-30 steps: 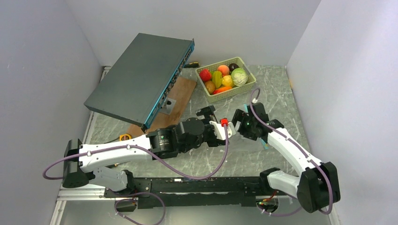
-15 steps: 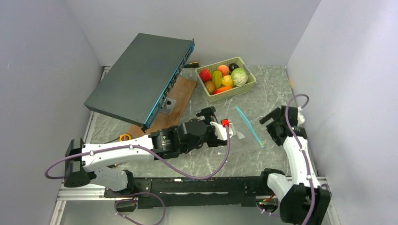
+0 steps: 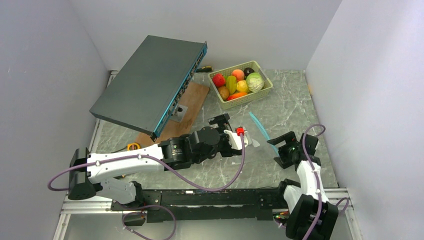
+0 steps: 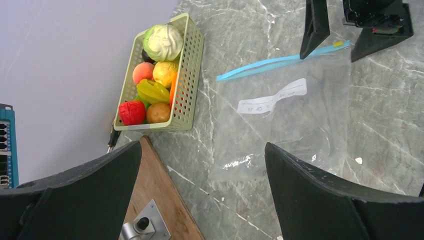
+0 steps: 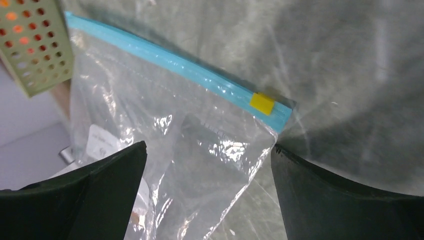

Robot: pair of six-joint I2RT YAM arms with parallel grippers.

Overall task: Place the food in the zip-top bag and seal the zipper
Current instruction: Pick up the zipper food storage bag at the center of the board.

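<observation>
Grey marbled table [image 3: 295, 95], pale walls. Dark grey flat metal box [image 3: 147, 85] tilted at left, over brown wooden board [image 3: 192, 97]. Left claw [image 4: 202, 147] spread wide, empty, above clear floppy zip-top bag [image 4: 285, 125] lying on table. Toy fruits and vegetables [image 4: 152, 91] all in pale green lattice basket [image 4: 192, 65], beside bag. Teal-blue zipper strip [image 4: 270, 64] end sits between right claw [image 5: 209, 146] fingers, spread apart, holding nothing.
</observation>
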